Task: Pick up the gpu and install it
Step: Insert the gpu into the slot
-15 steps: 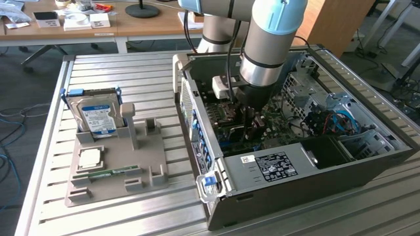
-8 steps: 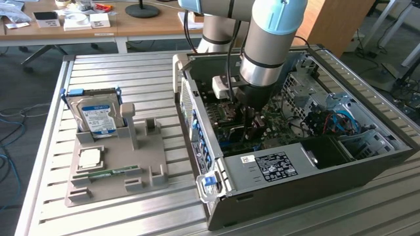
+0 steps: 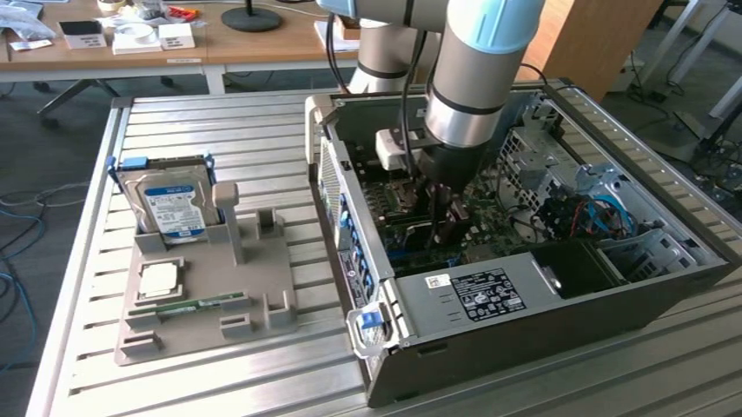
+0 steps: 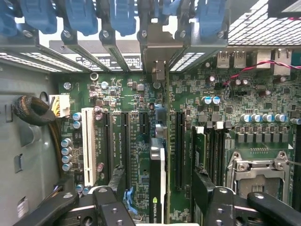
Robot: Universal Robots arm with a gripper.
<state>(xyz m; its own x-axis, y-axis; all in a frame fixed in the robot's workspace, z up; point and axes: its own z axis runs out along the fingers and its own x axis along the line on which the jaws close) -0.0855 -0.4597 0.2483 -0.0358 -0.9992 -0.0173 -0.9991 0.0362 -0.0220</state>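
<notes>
Black gpu [image 4: 157,179] edge-on, end effector [image 4: 160,188] astride, open.

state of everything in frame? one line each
Claw: open, fingers either side of the graphics card.
Graphics card: standing on edge in a motherboard slot, not gripped.
Computer case: lying on its side, side panel off.
Hard drive: upright in the grey holder.
Memory stick: lying in the holder.

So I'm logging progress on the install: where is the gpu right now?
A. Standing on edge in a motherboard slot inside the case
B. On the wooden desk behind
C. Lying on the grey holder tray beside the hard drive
A: the gpu stands edge-on in a motherboard slot, between the open pincer fingers.
</notes>
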